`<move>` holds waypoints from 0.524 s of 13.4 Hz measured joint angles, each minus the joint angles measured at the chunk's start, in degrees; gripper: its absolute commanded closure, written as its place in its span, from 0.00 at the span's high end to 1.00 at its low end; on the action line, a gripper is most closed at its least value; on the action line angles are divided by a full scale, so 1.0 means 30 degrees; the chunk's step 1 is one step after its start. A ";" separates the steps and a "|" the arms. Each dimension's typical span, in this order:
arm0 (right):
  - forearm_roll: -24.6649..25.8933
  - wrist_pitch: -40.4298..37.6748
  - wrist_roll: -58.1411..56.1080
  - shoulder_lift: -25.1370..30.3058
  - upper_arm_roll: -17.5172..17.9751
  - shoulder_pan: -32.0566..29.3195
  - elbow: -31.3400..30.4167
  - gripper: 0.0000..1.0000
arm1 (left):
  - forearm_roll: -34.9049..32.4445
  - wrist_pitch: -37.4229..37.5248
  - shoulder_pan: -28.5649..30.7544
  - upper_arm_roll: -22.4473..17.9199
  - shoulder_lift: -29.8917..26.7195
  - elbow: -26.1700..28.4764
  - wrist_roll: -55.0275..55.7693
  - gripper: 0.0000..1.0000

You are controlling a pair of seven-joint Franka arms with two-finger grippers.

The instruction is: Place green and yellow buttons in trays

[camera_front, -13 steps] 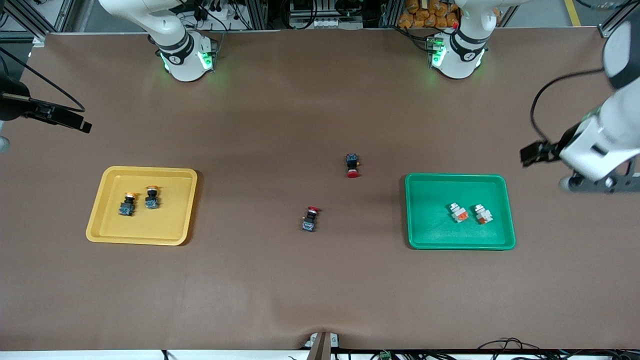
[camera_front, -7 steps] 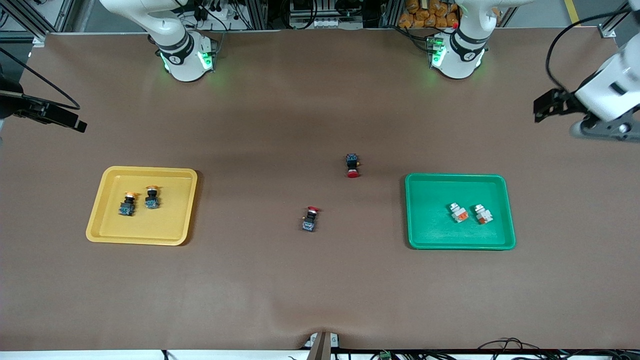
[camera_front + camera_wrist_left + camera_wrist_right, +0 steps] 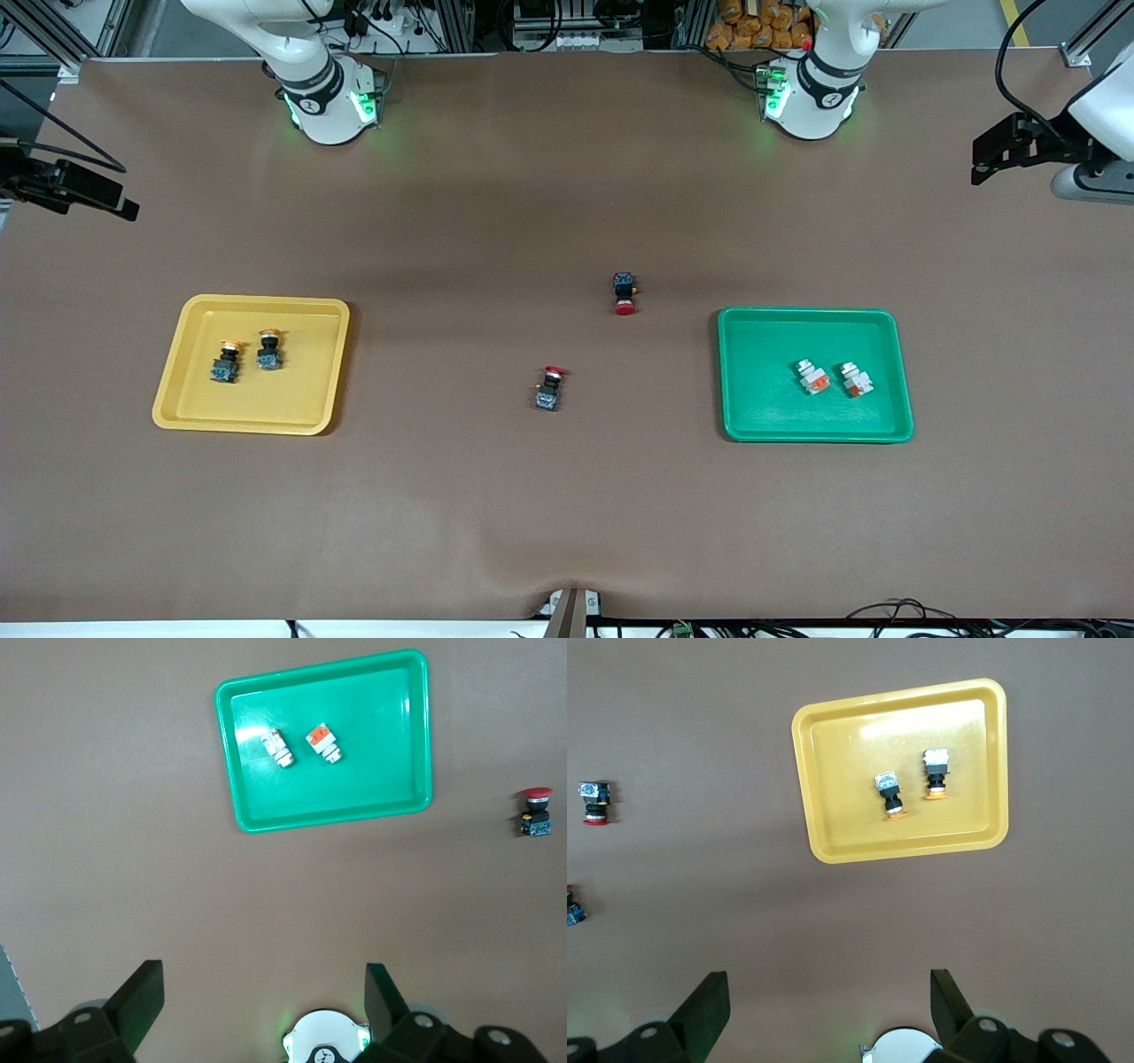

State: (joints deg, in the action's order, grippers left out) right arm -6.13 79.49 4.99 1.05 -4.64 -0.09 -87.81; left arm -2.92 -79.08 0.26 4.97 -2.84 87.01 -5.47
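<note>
Brown paper-like sheeting covers the whole table [image 3: 567,514], lying flat save for a slight ripple at the six o'clock edge of the front view. At nine o'clock of that view the yellow tray [image 3: 182,403] holds the two yellow-capped buttons [image 3: 226,361] side by side; at three o'clock the green tray [image 3: 753,416] holds the two white-bodied green buttons [image 3: 811,377], also side by side. Two red-capped buttons [image 3: 625,292] lie on the bare sheet near the centre, between the trays, and are not part of the job.

Judged from this layout, the sorting looks complete, and what remains is for the arms to park. The left gripper [image 3: 257,997] hangs high over the table's left-arm end, at about two o'clock, fingers spread wide and empty. The right gripper [image 3: 824,992] hangs over the right-arm end, at about ten o'clock, likewise spread and empty. No further pick seems called for. Aluminium framing, cables and equipment crowd the twelve o'clock edge, around the arm bases [image 3: 323,106].
</note>
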 measured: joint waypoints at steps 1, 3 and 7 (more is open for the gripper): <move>0.0167 0.0023 -0.0008 0.0161 0.0036 -0.0001 -0.0223 1.00 | 0.0000 0.0001 -0.0004 0.0022 -0.0001 -0.0081 0.0000 1.00; 0.0800 0.0106 -0.0021 0.0435 0.0200 0.0000 -0.0433 1.00 | 0.0000 0.0014 -0.0088 0.0058 -0.0002 -0.0270 0.0000 1.00; 0.1181 0.0154 -0.0021 0.0616 0.0370 0.0000 -0.0511 1.00 | 0.0003 0.0262 -0.0139 0.0248 0.0000 -0.0312 0.0002 1.00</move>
State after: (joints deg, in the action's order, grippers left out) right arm -2.59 79.95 4.92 2.90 -3.53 -0.09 -89.34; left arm -2.91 -78.29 -0.16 5.71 -2.84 86.07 -5.46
